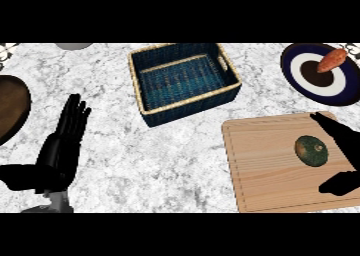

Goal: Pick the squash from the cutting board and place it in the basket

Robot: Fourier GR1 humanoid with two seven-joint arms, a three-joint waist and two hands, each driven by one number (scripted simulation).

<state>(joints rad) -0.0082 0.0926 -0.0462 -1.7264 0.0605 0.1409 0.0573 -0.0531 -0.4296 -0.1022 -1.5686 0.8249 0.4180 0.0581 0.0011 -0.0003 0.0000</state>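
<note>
A dark green round squash (312, 150) lies on the pale wooden cutting board (268, 165) at the lower right. My right hand (347, 150) hovers just right of the squash, fingers straight and pointing up-left, thumb low near the board's front edge; it is open and holds nothing. A dark blue woven basket (150, 102) with a tan rim stands at the upper middle, with nothing inside. At the lower left my left hand (59, 150) rests open over the counter, fingers pointing up.
A dark blue and white plate (344, 89) at the upper right carries an orange carrot-like vegetable (331, 60). A brown wooden round dish (6, 112) sits at the left edge. A grey object (74, 45) peeks in at the top.
</note>
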